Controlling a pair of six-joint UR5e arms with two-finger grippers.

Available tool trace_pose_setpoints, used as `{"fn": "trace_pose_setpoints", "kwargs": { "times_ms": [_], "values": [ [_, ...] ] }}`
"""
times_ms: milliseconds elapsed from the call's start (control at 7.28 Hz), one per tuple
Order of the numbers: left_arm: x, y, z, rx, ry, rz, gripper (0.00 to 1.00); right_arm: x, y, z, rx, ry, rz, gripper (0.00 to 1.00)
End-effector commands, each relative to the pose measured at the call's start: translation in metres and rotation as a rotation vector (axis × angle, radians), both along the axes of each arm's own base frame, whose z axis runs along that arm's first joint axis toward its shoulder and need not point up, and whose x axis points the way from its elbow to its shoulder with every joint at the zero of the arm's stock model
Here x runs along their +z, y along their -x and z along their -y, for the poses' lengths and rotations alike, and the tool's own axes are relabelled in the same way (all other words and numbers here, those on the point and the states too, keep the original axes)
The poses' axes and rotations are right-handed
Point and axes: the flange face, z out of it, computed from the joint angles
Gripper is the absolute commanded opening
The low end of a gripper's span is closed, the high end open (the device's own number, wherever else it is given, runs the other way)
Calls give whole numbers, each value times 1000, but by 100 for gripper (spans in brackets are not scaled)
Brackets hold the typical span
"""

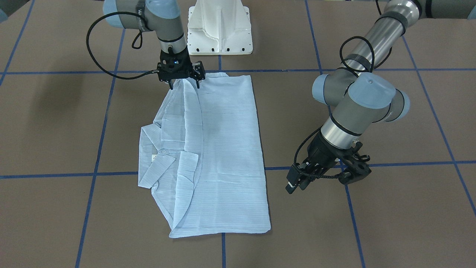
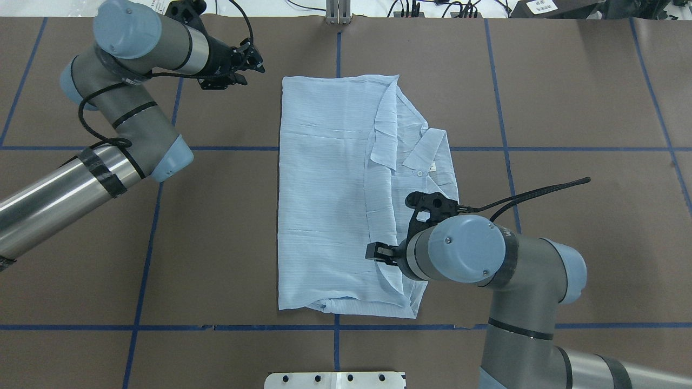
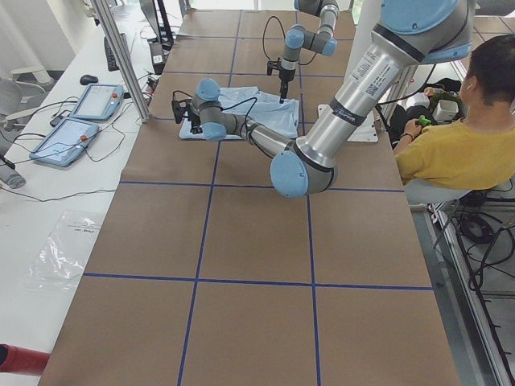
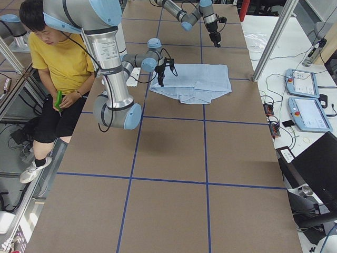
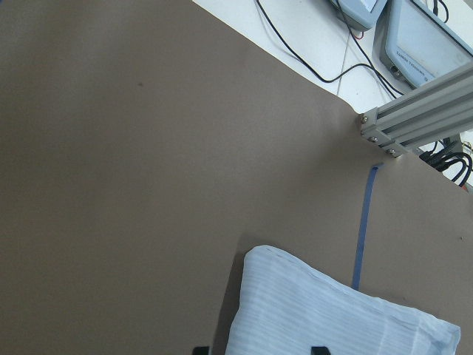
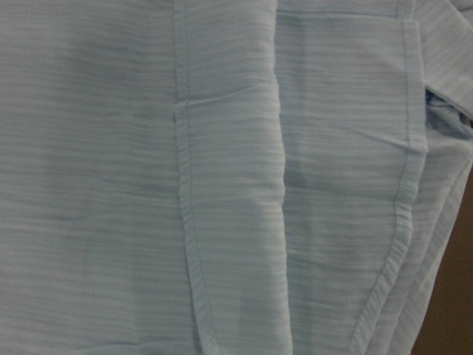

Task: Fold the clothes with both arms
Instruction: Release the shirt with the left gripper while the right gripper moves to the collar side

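The light-blue striped shirt (image 1: 223, 156) lies flat on the table, folded lengthwise into a long rectangle. Its collar (image 1: 158, 158) and a folded-in flap run along one long side. My right gripper (image 1: 184, 86) points straight down over the shirt's end nearest the robot base. It is open, its two fingers standing on either side of the flap's edge. The right wrist view shows fabric and seams close up, with a bit of brown table at the lower right. My left gripper (image 1: 295, 184) hovers open above bare table beside the shirt's far corner (image 5: 332, 318), holding nothing.
The white pedestal base (image 1: 219, 29) stands just behind the shirt. Blue tape lines (image 1: 96, 156) cross the brown table. An aluminium post (image 5: 421, 118) and teach pendants (image 3: 80, 121) are at the far edge. A seated person in yellow (image 3: 459, 145) is beside the table.
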Motion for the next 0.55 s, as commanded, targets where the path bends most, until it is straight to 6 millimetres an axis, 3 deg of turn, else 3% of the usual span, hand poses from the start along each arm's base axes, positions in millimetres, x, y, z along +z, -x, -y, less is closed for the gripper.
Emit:
{"fn": "trace_pose_setpoints", "kwargs": {
  "times_ms": [0, 412],
  "values": [
    [4, 4, -2, 0, 3, 1, 56, 2, 27, 4, -78, -91, -87, 100],
    [2, 4, -2, 0, 2, -2, 57, 19, 17, 15, -169, -155, -177, 100]
  ]
}}
